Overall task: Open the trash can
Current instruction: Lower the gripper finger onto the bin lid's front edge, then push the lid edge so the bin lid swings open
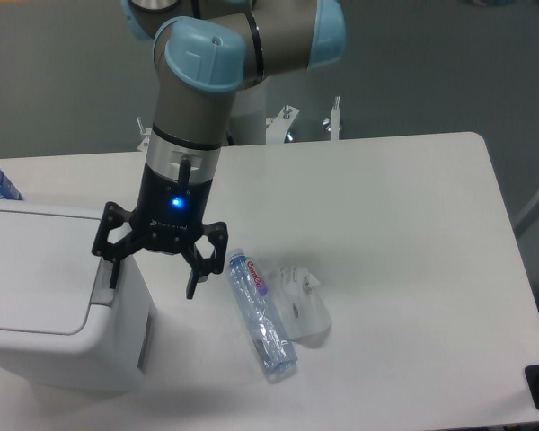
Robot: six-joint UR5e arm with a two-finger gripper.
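End effector (153, 275), fingers apart, hangs by the trash can (49, 301) on a white table (395, 233) (grey floor behind).

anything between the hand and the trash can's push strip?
Nothing visible. The open hand hangs right at the grey strip on the trash can rim. The bottle lies off to the side on the table.
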